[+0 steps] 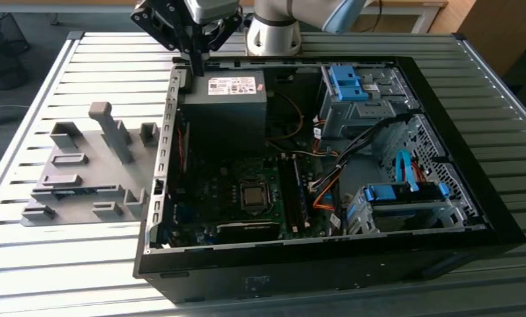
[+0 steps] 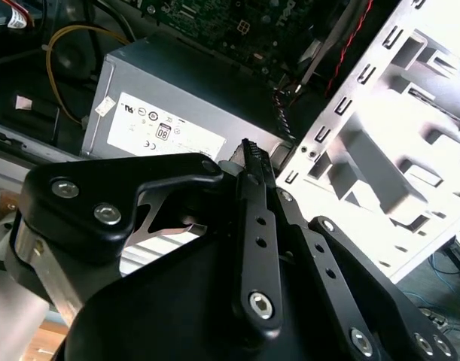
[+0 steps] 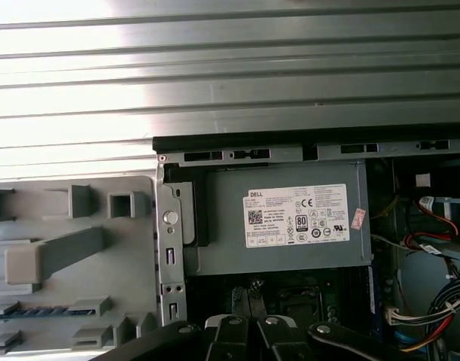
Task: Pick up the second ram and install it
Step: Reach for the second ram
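Up by the power supply [image 1: 223,105], gripper [image 1: 197,71] hangs pinched together, empty; first wrist view catches the second ram [image 3: 34,310] in the fixture [image 3: 71,248].

Arm [image 1: 276,30] bent over — pincer [image 1: 196,71] points down, jaws closed together

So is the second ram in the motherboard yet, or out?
Out. The second ram, a blue stick, lies in a slot of the grey fixture outside the computer case, not on the motherboard.

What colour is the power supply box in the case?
Grey, with a white label; the power supply box shows best in the first wrist view.
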You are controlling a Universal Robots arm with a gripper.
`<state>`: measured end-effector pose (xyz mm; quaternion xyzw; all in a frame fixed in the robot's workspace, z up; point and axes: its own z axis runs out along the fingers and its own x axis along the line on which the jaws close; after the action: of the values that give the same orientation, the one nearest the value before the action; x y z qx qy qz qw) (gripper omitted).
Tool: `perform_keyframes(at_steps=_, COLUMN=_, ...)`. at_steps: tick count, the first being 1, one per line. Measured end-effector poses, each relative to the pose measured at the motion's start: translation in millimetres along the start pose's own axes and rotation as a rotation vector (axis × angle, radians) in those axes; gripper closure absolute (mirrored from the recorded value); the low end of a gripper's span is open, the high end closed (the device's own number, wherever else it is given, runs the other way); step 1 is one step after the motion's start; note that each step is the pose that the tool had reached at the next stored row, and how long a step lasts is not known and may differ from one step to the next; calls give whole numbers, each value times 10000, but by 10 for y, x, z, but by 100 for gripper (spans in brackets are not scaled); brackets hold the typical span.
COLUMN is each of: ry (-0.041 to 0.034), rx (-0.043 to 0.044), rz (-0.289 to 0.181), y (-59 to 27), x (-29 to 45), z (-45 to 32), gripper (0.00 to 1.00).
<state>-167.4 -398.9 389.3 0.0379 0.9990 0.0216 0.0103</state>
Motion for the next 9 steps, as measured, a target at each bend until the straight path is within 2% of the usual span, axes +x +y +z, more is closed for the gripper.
perform_keyframes(at_steps=9, ry=24, rx=2, rz=0, y=-4, x=47, z=8, gripper=89)
